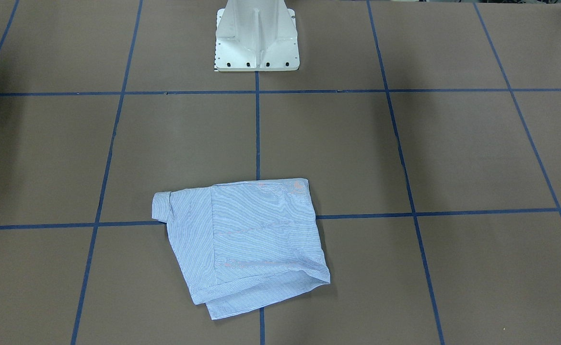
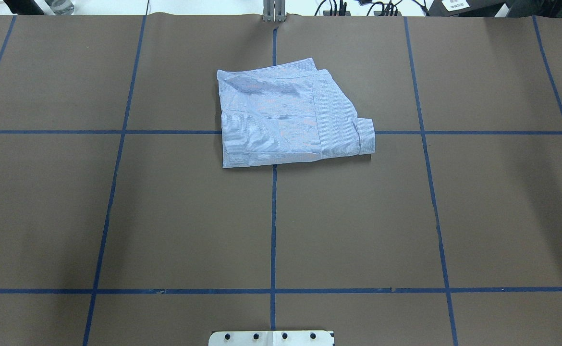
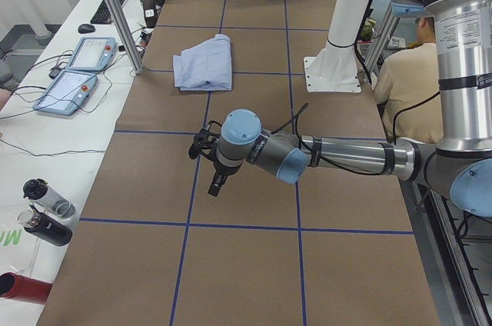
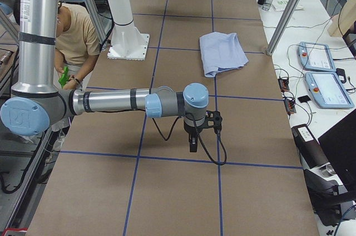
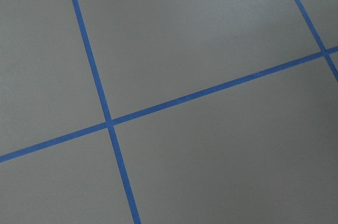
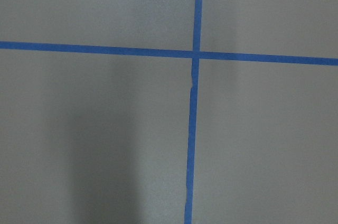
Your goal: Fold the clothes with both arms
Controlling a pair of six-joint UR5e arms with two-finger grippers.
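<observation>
The light blue striped shirt (image 2: pixel 286 115) lies folded into a compact, roughly square bundle on the brown table, far from the robot's base, with one cuff sticking out at its side. It also shows in the front-facing view (image 1: pixel 256 239) and in both side views (image 3: pixel 204 64) (image 4: pixel 222 51). My left gripper (image 3: pixel 215 180) hangs above bare table well away from the shirt. My right gripper (image 4: pixel 192 144) hangs likewise at the other end. I cannot tell whether either is open or shut. Both wrist views show only table and blue tape lines.
The white pedestal base (image 1: pixel 256 43) stands at the robot's side of the table. Two teach pendants (image 3: pixel 77 72) and bottles (image 3: pixel 46 211) lie on the white bench beyond the table's far edge. A metal post (image 4: pixel 289 8) stands there. A person (image 4: pixel 72 30) sits behind the robot.
</observation>
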